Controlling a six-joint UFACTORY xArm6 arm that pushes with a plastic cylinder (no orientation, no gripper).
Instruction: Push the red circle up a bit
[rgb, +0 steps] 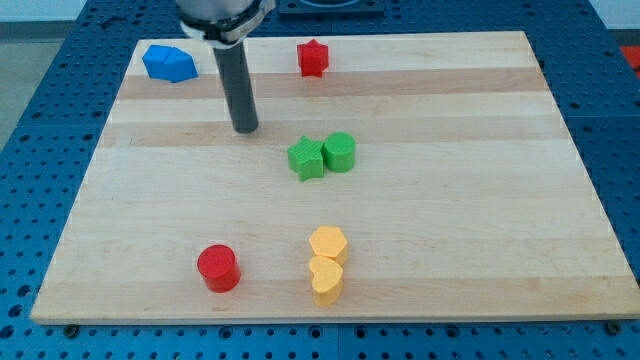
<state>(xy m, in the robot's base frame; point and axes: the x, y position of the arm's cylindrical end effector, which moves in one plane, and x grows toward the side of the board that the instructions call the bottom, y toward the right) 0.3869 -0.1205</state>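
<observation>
The red circle (217, 267) is a short red cylinder on the wooden board (480, 230), at the view's lower left. My tip (245, 129) is the lower end of a dark rod that comes down from the view's top. It rests on the board far above the red circle and slightly to its right, touching no block.
A blue block (168, 63) lies at the upper left and a red star (313, 57) at the top middle. A green star (306, 158) touches a green cylinder (339, 152) at the centre. A yellow hexagon (328, 243) touches a yellow heart (326, 279) at the bottom middle.
</observation>
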